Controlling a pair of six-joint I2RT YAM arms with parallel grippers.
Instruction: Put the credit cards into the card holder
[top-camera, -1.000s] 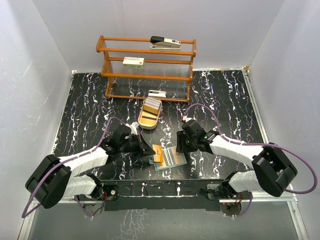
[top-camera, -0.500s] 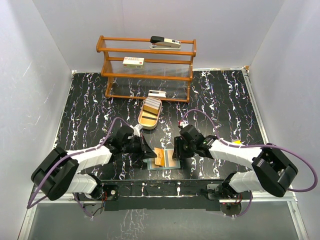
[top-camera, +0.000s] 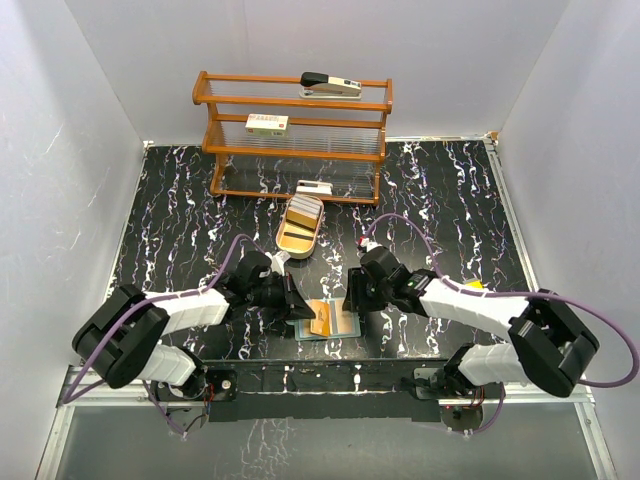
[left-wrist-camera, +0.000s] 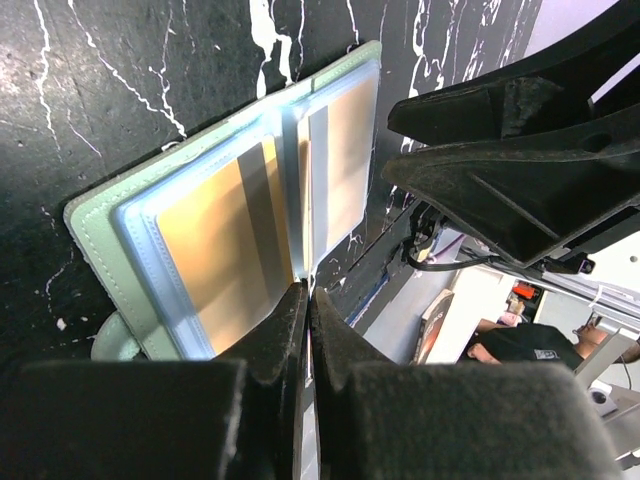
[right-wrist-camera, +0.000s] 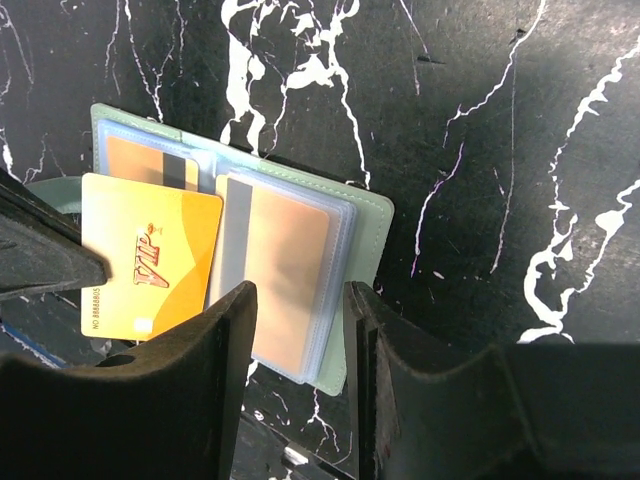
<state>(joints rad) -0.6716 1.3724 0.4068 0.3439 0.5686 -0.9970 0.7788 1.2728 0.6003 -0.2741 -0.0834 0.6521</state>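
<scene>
Jaws of the left tool (left-wrist-camera: 305, 298) clamp a gold-orange plastic VIP card (right-wrist-camera: 150, 262) edge-on; just ahead of it the sage-green folding card holder (right-wrist-camera: 367, 215) lies open. Its clear pockets sit beneath the released right tool (right-wrist-camera: 298, 298).

Overhead view's bright and even, lit from above with white walls (top-camera: 70, 150) bouncing it around, shadows soft on the table (top-camera: 450, 200). Wrist views are sharp on the card holder (right-wrist-camera: 372, 225), but the near fingers (right-wrist-camera: 200, 400) go dark and blurry. Mild glare on its pockets (left-wrist-camera: 215, 250).
</scene>
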